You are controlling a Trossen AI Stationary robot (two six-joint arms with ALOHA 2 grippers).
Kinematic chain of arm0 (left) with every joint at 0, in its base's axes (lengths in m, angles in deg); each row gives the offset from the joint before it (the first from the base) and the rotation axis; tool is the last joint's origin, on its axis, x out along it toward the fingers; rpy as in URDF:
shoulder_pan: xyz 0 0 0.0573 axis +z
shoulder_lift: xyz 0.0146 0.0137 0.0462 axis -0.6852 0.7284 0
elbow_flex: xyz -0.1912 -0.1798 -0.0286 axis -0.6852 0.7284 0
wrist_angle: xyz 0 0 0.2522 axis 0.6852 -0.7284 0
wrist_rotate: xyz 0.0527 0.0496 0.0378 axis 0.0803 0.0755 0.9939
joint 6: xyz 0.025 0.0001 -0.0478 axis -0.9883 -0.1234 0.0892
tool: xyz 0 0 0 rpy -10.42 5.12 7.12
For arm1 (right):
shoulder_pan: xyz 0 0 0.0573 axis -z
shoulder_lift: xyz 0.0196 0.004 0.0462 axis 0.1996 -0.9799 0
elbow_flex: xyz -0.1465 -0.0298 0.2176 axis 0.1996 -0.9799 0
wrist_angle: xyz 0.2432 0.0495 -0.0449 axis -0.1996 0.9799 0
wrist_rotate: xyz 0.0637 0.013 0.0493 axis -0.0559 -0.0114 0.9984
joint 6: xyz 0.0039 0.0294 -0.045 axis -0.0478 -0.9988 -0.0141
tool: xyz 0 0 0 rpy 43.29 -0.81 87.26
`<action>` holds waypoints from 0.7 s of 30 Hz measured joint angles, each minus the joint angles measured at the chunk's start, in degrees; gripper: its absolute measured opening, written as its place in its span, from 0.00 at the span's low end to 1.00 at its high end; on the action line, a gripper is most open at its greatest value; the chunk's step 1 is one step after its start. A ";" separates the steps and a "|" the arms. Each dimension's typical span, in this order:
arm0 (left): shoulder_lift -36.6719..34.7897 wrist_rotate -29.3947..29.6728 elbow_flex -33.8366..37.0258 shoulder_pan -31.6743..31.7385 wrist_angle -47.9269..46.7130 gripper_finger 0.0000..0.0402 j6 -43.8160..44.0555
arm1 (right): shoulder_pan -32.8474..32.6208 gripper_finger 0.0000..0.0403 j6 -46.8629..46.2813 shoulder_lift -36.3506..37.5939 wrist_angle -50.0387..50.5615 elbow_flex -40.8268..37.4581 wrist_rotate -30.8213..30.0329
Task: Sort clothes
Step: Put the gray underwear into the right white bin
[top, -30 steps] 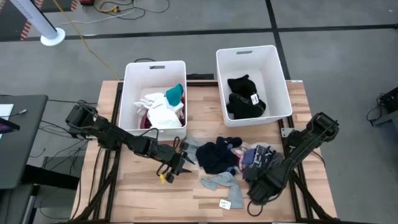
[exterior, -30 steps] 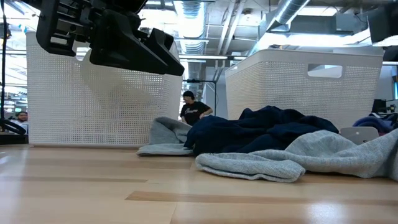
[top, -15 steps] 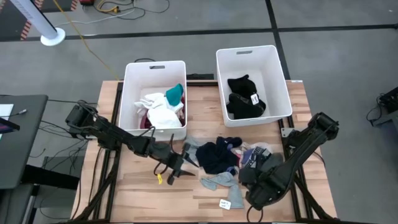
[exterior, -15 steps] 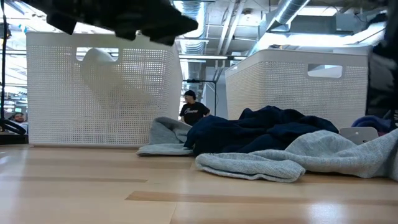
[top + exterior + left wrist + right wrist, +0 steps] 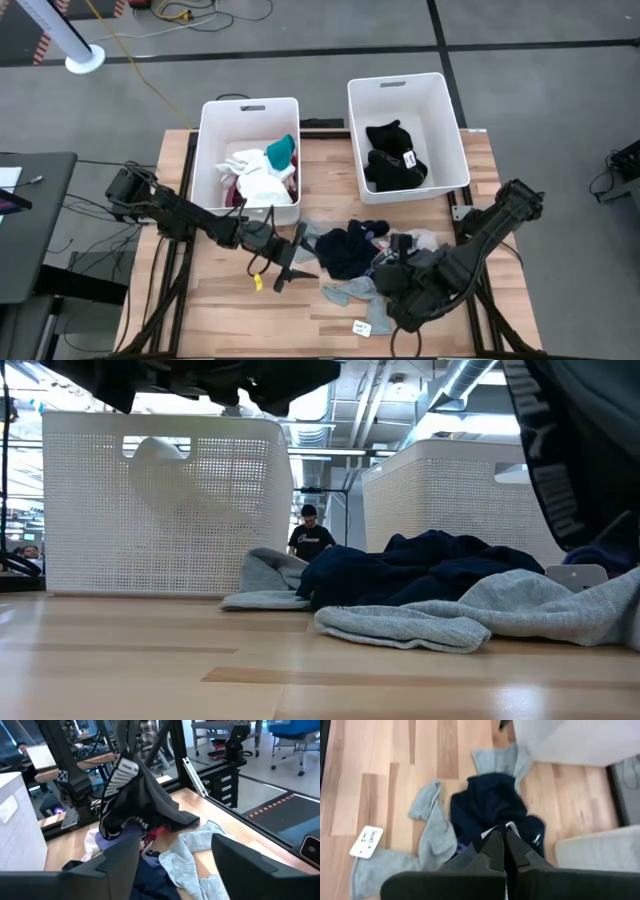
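Note:
The clothes lie in a pile at the table's middle right: a navy garment [image 5: 345,250] and a light grey garment [image 5: 350,292] beside a paper tag [image 5: 362,327]. My right gripper [image 5: 504,851] is above the pile's right side [image 5: 395,272], shut on a dark grey garment [image 5: 142,800] with a striped band, which also shows at the low view's right edge [image 5: 575,450]. My left gripper [image 5: 175,870] stands open left of the pile [image 5: 285,262], pointing about level toward it, with nothing between its fingers. My right gripper pinches a bunched-up part of the dark grey garment [image 5: 470,862] between its two fingers, which slant down from above. The garment hangs slack below the fingers, its striped band [image 5: 122,772] to one side. Whether its lower end is clear of the pile I cannot tell.
Two white bins stand at the back. The left bin [image 5: 210,150] holds white, teal and maroon clothes. The right bin [image 5: 455,130] holds a black garment [image 5: 395,160]. A small yellow thing [image 5: 258,283] hangs from my left arm's cable. Bare wood shows near the front left.
My right gripper has gone up and a little toward the table's left with the dark grey garment, drawing it up off the pile until it hangs below the fingers. My left gripper has tipped up to about level and risen slightly.

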 joint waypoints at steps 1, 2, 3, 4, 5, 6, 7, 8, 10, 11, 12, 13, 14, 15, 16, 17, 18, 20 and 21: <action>0.00 0.00 0.00 0.12 0.00 0.62 0.51 | 0.40 0.00 1.13 0.00 -0.04 0.70 -0.35; 0.00 -0.01 0.00 0.26 0.00 0.64 0.95 | 0.84 0.00 2.34 0.00 -0.03 1.44 -0.82; 0.00 -0.02 0.00 0.40 0.00 0.66 1.44 | 1.36 0.00 3.64 0.00 -0.04 2.11 -0.98; 0.00 -0.02 0.00 0.51 0.01 0.67 1.94 | 1.84 0.00 4.78 0.00 -0.03 2.81 -1.06; 0.00 -0.03 0.00 0.67 0.10 0.68 2.36 | 2.41 0.00 5.92 0.00 -0.04 3.52 -1.21; 0.00 -0.04 0.00 0.87 0.32 0.68 2.87 | 2.97 0.00 7.15 0.00 -0.10 4.24 -1.42; 0.00 -0.02 0.00 1.07 0.52 0.68 3.47 | 3.51 0.00 8.47 0.00 -0.30 4.98 -1.92; 0.00 -0.02 0.00 1.25 0.75 0.68 4.01 | 4.14 0.00 10.16 0.00 -0.79 5.73 -2.21; 0.00 -0.02 0.00 1.69 1.42 0.68 5.08 | 5.61 0.00 13.64 0.00 -2.37 7.22 -2.52; 0.00 -0.02 0.00 1.91 1.99 0.67 5.62 | 6.34 0.00 15.55 0.00 -3.21 8.01 -2.58; 0.00 -0.02 0.00 2.12 2.66 0.67 6.07 | 7.12 0.00 17.58 0.00 -4.25 8.76 -2.58; 0.00 -0.02 0.00 2.31 3.27 0.67 6.42 | 7.87 0.00 19.69 0.00 -5.44 9.53 -2.62; 0.00 -0.02 0.00 2.47 3.95 0.67 6.76 | 8.65 0.00 21.91 0.00 -6.79 10.36 -2.62; 0.00 0.00 -0.02 2.65 4.36 0.67 6.98 | 9.36 0.00 24.17 0.00 -8.21 11.11 -2.68; 0.00 0.23 -0.02 2.85 4.85 0.67 7.26 | 10.06 0.00 26.38 0.00 -9.65 11.87 -2.71; 0.00 0.73 -0.02 3.07 5.37 0.67 7.43 | 10.66 0.00 28.63 0.00 -11.04 12.61 -2.73; 0.00 1.29 -0.04 3.20 5.71 0.67 7.74 | 11.18 0.00 30.91 0.00 -12.50 13.33 -2.73; 0.00 4.02 -0.04 3.48 6.31 0.67 8.37 | 12.16 0.00 35.13 0.00 -15.34 14.74 -2.73; 0.00 6.21 -0.04 3.56 6.37 0.67 8.96 | 12.58 0.00 37.06 0.00 -16.67 15.44 -2.73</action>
